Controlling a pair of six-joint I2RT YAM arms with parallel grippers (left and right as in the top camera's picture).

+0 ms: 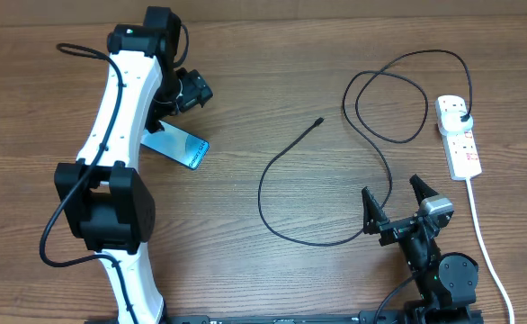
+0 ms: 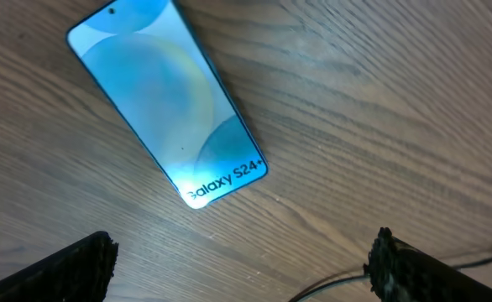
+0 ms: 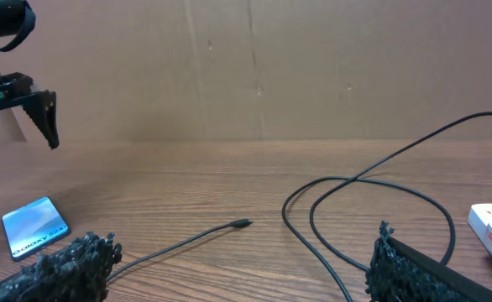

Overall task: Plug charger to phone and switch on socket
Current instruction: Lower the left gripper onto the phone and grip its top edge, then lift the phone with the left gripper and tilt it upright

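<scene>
Left end effector (image 2: 246, 281) hangs spread wide, phone (image 2: 166, 101) flat on the table (image 2: 397, 101) just ahead; you want to drop square across its long edges, lettered end left clear.

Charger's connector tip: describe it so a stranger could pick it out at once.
On the wooden table, find the white socket at the overhead view's right. The thin black charger loops leftward from a plug there toward the middle. The connector tip is its free end, lying on bare wood, well apart from the phone further left.
</scene>
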